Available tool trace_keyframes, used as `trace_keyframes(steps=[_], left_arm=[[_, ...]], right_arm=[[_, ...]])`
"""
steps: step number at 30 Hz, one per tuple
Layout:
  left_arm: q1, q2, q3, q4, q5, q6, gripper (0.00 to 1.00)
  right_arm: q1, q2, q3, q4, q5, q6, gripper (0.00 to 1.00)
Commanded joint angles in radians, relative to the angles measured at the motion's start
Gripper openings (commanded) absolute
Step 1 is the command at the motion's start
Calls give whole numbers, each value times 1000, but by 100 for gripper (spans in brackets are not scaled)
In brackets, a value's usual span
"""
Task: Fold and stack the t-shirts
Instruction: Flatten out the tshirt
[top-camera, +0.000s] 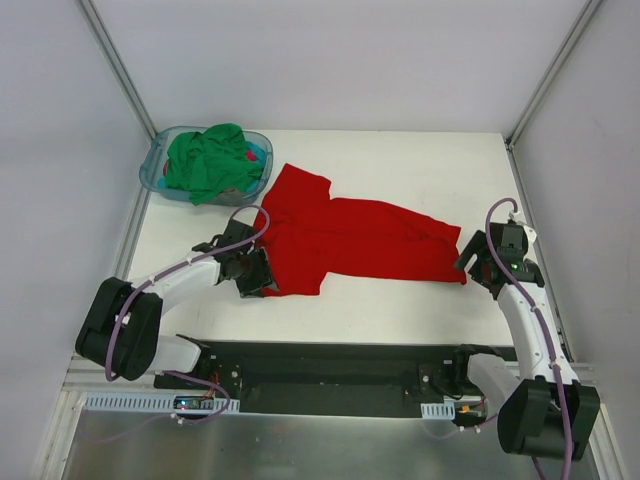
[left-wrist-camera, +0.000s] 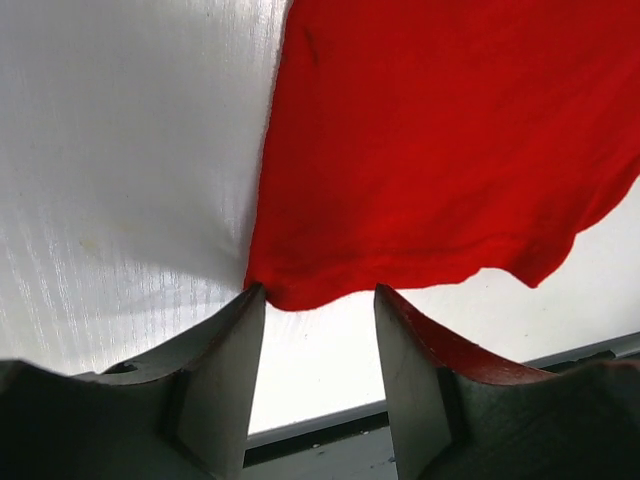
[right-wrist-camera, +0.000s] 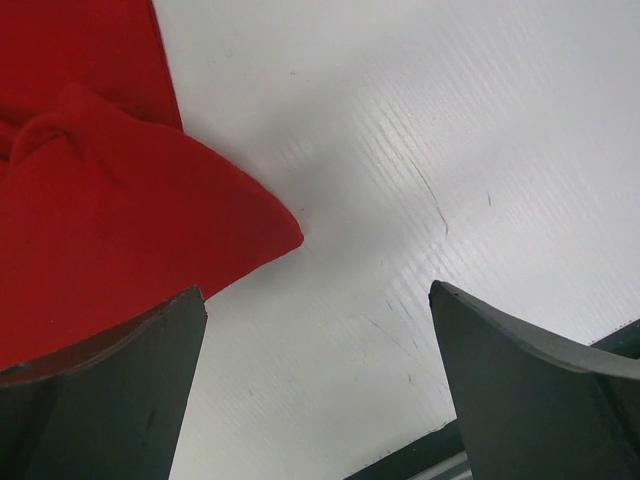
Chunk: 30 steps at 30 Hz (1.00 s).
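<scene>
Left wrist: red t-shirt (left-wrist-camera: 440, 150) hem at end effector (left-wrist-camera: 320, 292).

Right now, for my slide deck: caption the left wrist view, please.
Left gripper straddling a hem corner of the red t-shirt on the white table.

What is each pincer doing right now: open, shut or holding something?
Left pincer: partly open, the red t-shirt edge at its tips, not clamped.
Right pincer: wide open, holding nothing, beside the red t-shirt.
</scene>
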Motion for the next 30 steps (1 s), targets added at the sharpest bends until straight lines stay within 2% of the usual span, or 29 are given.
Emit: trace_keyframes(steps=[1, 6, 9, 12, 18, 25, 27, 30], left_arm=[[-15, 25, 12, 12, -27, -30, 46], [-20, 15, 25, -37, -73, -38, 42], [-26, -11, 37, -83, -174, -32, 42], [-28, 2, 63, -118, -206, -29, 40], [-136, 116, 140, -152, -289, -55, 38], [-156, 248, 190, -186, -312, -67, 17], [-156, 248, 196, -190, -335, -68, 0], [-155, 213, 201, -194, -388, -59, 0]], right_arm=[[-9, -11, 7, 6, 22, 6, 96], [-9, 3, 10, 3, 16, 4, 96], [-9, 8, 10, 1, 19, 4, 96], [-9, 14, 11, 1, 16, 4, 96], [-9, 20, 10, 4, 14, 6, 96], [-9, 20, 10, 4, 11, 1, 96], [-9, 18, 8, 4, 10, -2, 96], [-10, 24, 10, 4, 2, -8, 96]])
